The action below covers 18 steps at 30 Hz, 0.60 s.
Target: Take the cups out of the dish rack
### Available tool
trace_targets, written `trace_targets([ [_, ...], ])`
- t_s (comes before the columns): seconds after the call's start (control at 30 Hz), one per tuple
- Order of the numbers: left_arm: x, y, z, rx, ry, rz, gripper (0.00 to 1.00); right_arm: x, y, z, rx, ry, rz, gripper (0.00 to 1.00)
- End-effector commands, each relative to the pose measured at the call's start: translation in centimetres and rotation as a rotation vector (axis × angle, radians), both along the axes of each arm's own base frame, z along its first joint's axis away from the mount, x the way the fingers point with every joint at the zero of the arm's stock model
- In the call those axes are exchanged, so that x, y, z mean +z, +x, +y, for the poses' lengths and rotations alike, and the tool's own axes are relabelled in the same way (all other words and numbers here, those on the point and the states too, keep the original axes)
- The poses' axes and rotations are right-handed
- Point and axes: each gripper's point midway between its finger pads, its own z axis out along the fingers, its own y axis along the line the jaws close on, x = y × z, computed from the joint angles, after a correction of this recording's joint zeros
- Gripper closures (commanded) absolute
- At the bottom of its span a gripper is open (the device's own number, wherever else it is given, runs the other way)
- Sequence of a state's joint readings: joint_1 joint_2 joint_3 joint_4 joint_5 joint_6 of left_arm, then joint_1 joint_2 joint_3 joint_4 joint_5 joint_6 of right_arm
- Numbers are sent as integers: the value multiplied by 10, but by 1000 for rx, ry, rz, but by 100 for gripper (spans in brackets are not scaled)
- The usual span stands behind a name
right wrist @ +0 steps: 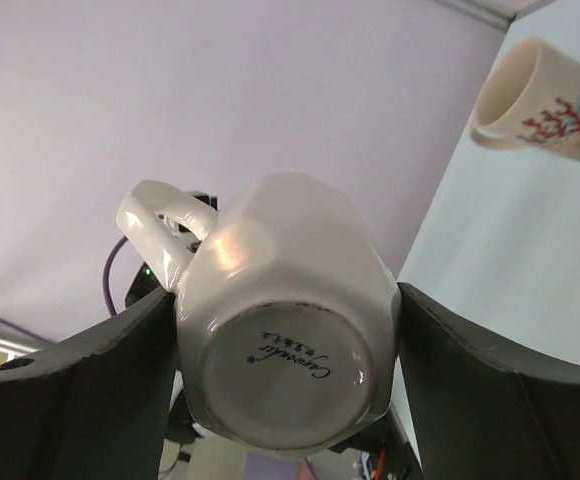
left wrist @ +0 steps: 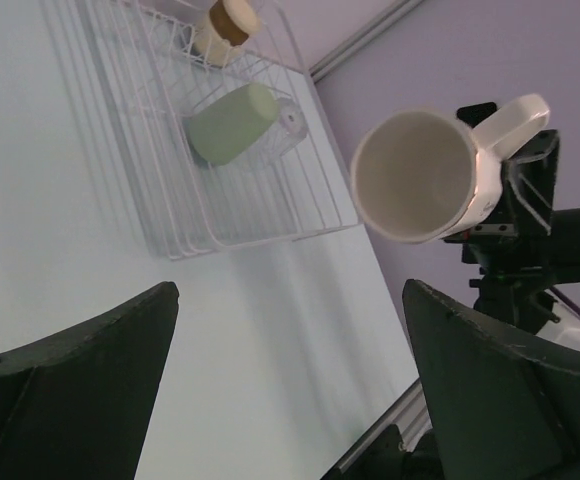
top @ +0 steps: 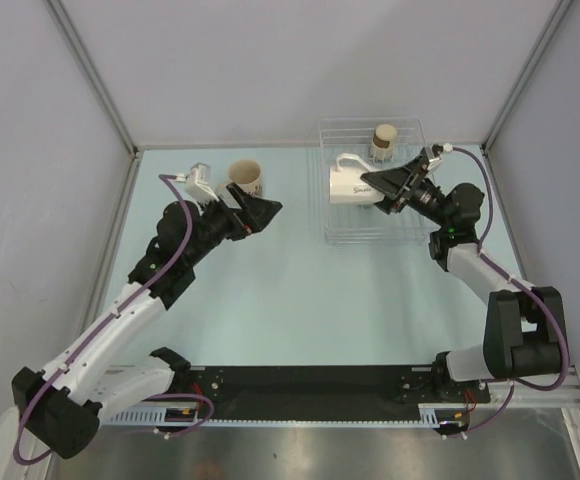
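White handled mug (right wrist: 285, 340) pinched between right fingers (right wrist: 490, 390); left fingers (left wrist: 80, 380) spread; green cup (left wrist: 232, 122) hidden overhead; five in all.

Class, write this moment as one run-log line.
left gripper: open | right gripper: shut on white mug, airborne | cream printed cup: on table | dish rack: green cup, clear glass, tan cup inside

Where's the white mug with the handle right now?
On the right of the top view, the white mug lies on its side in the right gripper, held over the dish rack near the tan brown-topped cup.
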State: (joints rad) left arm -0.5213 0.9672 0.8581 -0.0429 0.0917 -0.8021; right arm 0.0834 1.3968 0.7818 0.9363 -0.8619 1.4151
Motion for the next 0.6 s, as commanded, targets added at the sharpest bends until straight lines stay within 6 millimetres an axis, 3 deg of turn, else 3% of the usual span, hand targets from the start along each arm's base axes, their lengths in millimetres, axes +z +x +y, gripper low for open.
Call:
trace_targets([
  [0.0, 39, -15, -11, -91, -113, -100, 0, 37, -41, 26, 91, -19, -143, 100],
  [0.23, 45, -37, -23, -221, -159, -122, 0, 26, -57, 59, 130, -79, -150, 100],
  [0.3, 56, -47, -26, -267, -204, -163, 0, 22, -58, 65, 142, -84, -147, 100],
  [0.57, 61, -63, -32, -350, -251, -181, 1, 18, -56, 88, 188, -71, -144, 100],
])
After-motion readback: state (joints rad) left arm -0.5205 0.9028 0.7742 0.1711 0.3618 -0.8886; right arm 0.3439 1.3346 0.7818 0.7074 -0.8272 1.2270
